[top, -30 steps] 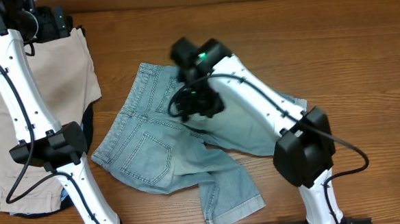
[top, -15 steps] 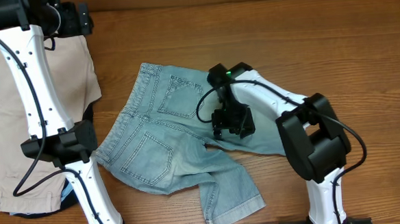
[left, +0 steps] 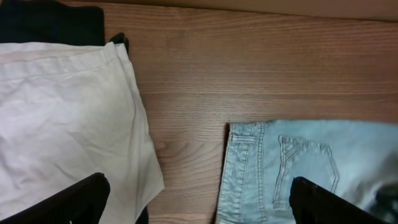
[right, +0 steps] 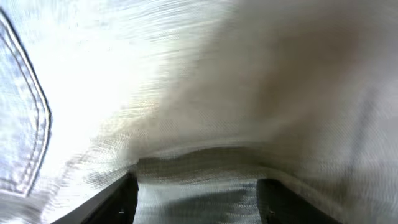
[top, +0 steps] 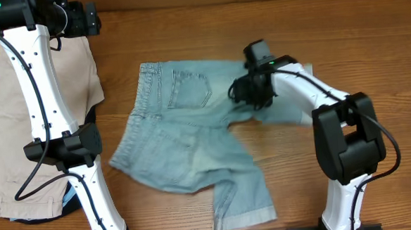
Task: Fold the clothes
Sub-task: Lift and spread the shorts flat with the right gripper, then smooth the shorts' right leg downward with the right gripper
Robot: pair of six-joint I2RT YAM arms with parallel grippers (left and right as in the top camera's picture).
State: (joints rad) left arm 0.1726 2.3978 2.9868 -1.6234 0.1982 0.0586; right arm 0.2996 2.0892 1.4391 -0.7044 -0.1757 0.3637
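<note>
The clothes [top: 185,137], light-blue denim shorts, lie spread back-side up in the middle of the table, waistband to the left. The waistband and a back pocket of the clothes [left: 298,168] also show in the left wrist view. My right gripper [top: 255,91] sits low on the far leg. Its fingers [right: 118,199] stand apart and denim [right: 186,93] fills the view, with a fold running between them. My left gripper [top: 81,19] hovers high at the back left, wide open [left: 199,202] and empty, over bare wood between a beige garment and the waistband.
A beige garment [top: 57,101] lies at the left, seen pale [left: 62,112] in the left wrist view, on top of dark cloth [left: 50,22]. The left arm's white links [top: 38,88] stand over it. Wooden table [top: 342,30] stretches behind and right of the shorts.
My right gripper moved from the shorts' middle toward the right, then back, dragging the far leg out; the shorts now lie flatter. Its jaws narrowed a little. The left gripper shifted slightly right.
</note>
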